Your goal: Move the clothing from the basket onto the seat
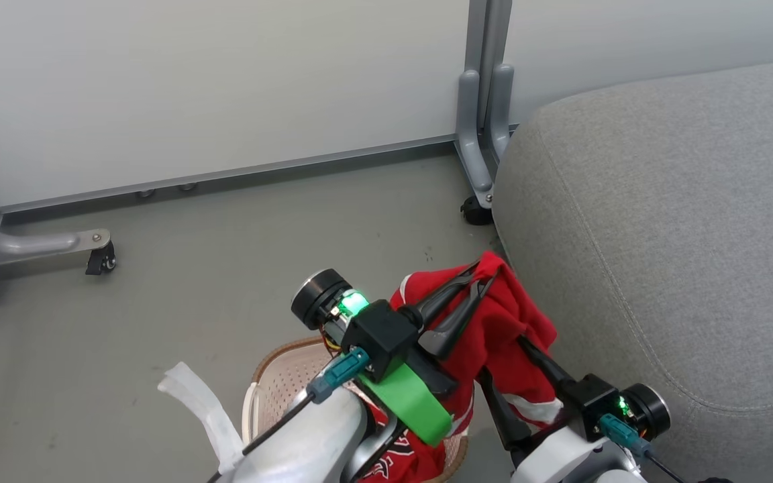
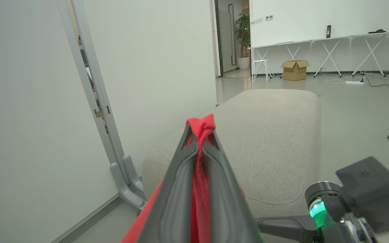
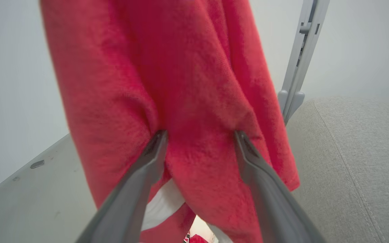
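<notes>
Over the basket (image 1: 278, 350), just off the near left edge of the seat (image 1: 661, 235), one red garment (image 1: 514, 322) hangs lifted. Left jaws are pinched fully shut on a bunched fold at its top, with cloth poking out past the tips in the left wrist view. Right jaws are spread wide, fingers pressed into the hanging cloth lower down, fabric bulging between them, nothing clamped. The lower end with the white stripe trails down toward the basket mouth; can't tell if it's clear of the rim. A second garment (image 1: 403, 463), red with black-and-white lettering, lies in the basket at the bottom edge of the head view. No clothing lies on the visible top of the seat. Progress call: early, first piece picked up but not delivered, nothing placed yet. Left to do: carry the red garment right over the seat and release it, then go back for the second garment
</notes>
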Motion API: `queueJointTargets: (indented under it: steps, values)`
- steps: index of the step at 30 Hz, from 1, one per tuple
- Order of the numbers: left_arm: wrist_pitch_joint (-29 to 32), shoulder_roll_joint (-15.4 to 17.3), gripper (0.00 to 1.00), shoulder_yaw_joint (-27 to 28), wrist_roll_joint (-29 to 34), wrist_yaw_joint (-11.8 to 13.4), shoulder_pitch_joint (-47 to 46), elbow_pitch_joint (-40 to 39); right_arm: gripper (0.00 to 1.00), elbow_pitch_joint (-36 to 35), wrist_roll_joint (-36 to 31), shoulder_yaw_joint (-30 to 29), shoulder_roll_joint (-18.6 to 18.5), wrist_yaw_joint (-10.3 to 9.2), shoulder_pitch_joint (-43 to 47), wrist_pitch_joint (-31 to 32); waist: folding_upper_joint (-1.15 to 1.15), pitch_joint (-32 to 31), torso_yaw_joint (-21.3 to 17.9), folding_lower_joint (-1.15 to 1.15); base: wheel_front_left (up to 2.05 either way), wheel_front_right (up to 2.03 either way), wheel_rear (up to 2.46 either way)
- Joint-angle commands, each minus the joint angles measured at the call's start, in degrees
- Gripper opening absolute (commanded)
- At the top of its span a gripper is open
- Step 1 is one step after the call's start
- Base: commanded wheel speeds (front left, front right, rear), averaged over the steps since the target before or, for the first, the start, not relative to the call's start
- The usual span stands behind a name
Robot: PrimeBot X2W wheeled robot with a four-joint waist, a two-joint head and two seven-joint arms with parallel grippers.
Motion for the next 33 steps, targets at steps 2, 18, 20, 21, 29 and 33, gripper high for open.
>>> queueJointTargets:
  steps: [2,18,20,21,29,33]
  values:
    - [0.3,0.0,0.00,-0.4,0.0,-0.1,-1.3,-1.2,1.00,0.5,-0.6,0.1,0.0,-0.01,-0.4,-0.2,0.00,0.4,0.2,0.00,0.00,0.00,0.00]
    - [2.2,1.6,0.00,-1.5,-0.5,0.5,-2.2,-5.7,0.00,1.5,0.6,4.2,-1.6,0.00,-1.7,-0.2,0.00,1.1,-0.1,0.00,0.00,0.00,0.00]
    - [2.2,1.7,0.00,-1.4,-0.7,0.8,-1.9,-5.5,0.00,1.4,0.8,4.3,-1.6,-0.01,-1.8,-0.2,0.00,1.2,-0.1,0.00,0.00,0.00,0.00]
    - [2.3,1.9,0.00,-1.3,-0.9,1.0,-1.7,-5.3,0.00,1.4,0.8,4.3,-1.7,-0.01,-1.8,-0.2,0.00,1.2,-0.2,0.00,0.00,0.00,0.00]
    - [3.1,2.1,1.00,-0.6,-2.2,2.3,-0.5,-3.7,0.00,1.5,1.9,4.2,-1.8,-0.01,-1.4,-0.2,0.00,1.6,-0.4,0.00,0.00,0.00,0.00]
    - [3.7,2.2,1.00,-0.5,-2.8,2.7,-0.4,-3.3,0.00,1.3,2.3,4.1,-1.8,-0.01,-1.2,-0.2,0.00,1.7,-0.3,0.00,0.00,0.00,0.00]
